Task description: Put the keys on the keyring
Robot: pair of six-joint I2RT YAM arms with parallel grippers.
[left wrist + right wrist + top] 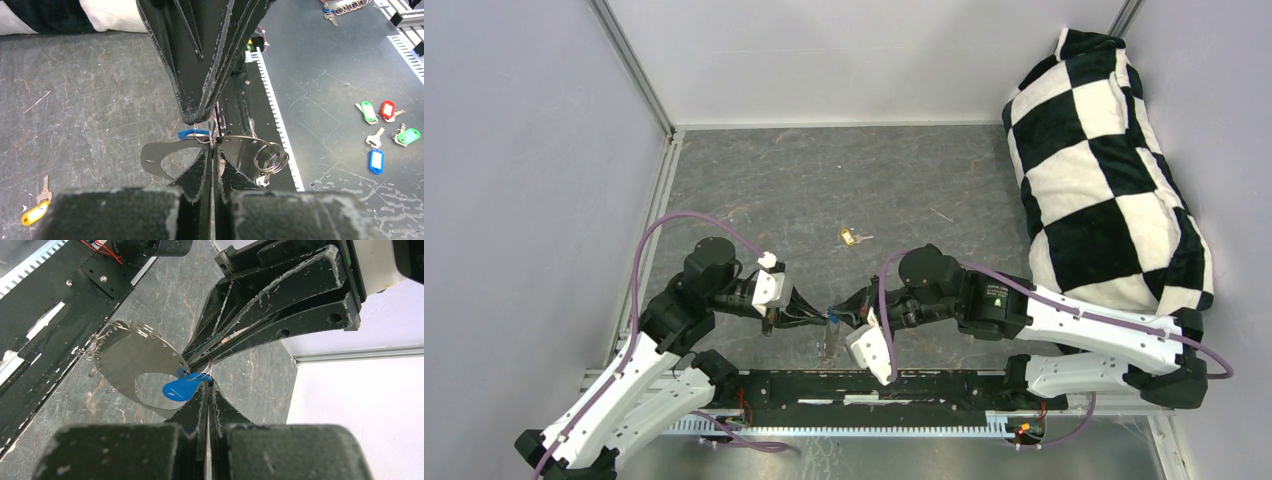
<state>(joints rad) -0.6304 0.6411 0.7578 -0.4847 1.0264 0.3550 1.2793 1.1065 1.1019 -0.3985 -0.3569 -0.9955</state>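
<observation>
Well, not halfway yet, I'd say; left jaws clamp the keyring, right jaws pinch the blue key against it; gold key lies loose, well off the worktop near edge.

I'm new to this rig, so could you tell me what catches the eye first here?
The black-and-white checkered cushion at the right of the table stands out most. Near the front edge, the left gripper and right gripper meet tip to tip, shut on the keyring and blue key. A gold key lies alone mid-table.
</observation>
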